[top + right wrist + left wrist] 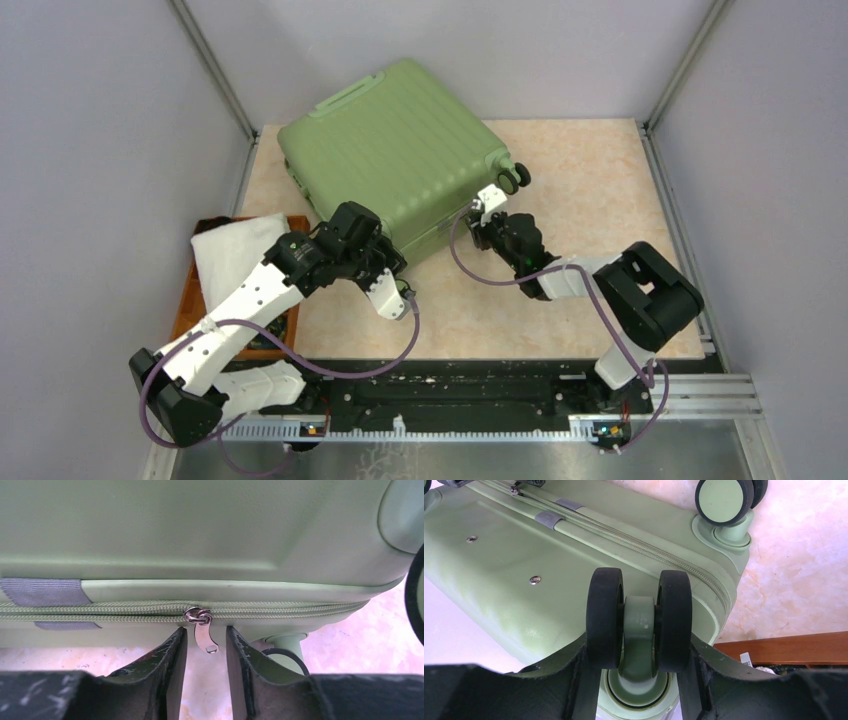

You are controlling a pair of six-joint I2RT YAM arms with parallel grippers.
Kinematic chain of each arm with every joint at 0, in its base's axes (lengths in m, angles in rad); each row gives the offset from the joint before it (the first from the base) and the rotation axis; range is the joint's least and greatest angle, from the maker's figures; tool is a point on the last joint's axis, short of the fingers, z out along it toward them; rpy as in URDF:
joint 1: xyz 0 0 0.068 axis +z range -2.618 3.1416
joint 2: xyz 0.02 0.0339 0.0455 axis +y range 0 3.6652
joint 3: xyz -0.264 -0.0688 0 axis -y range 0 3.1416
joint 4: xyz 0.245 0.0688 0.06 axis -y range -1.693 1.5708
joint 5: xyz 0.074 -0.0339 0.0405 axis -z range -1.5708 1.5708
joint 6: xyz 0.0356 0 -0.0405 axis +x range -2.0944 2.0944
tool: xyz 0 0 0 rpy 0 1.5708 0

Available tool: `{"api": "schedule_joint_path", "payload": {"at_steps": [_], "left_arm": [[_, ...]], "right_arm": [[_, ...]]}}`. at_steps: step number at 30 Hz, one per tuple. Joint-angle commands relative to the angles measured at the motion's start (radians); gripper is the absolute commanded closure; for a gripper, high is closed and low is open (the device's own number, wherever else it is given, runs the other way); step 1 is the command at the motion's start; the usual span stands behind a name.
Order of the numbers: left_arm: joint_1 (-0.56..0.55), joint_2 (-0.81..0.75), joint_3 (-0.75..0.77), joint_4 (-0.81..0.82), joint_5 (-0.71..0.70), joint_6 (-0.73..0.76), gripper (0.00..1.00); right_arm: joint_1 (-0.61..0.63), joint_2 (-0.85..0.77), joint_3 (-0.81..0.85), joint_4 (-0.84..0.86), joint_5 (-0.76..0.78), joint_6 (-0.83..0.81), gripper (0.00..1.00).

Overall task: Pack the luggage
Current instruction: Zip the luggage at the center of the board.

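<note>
The luggage point(400, 150) is a light-green ribbed suitcase, closed and lying flat at the back centre of the table. My left gripper point(385, 258) is at its near-left corner. In the left wrist view the gripper point(639, 680) is shut on a black double caster wheel point(639, 617), with one finger pressed on each side. My right gripper point(478, 230) is at the near-right side. In the right wrist view it point(206, 647) is open, and the silver zipper pull point(204, 632) hangs untouched between the fingers. The zipper point(125, 609) is open to the left of the pull and closed to the right.
A wooden tray point(185, 300) holding a white cloth point(235, 250) stands at the left, beside my left arm; its edge shows in the left wrist view point(784, 647). Another pair of wheels point(515, 178) sticks out at the suitcase's right corner. Grey walls enclose the table.
</note>
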Motion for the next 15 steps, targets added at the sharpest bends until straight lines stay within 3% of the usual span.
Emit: {"api": "schedule_joint_path", "payload": {"at_steps": [1,12,15], "left_arm": [[-0.029,-0.042,0.009,0.076,0.070,0.010,0.64],[-0.030,-0.045,0.020,0.078,0.057,0.004,0.66],[-0.030,-0.046,0.023,0.081,0.065,-0.008,0.67]], "right_arm": [[-0.009,0.021,0.057,0.054,-0.004,0.000,0.69],[-0.008,-0.015,0.018,0.092,-0.027,0.048,0.99],[-0.009,-0.021,0.004,0.096,-0.030,0.075,1.00]]}}
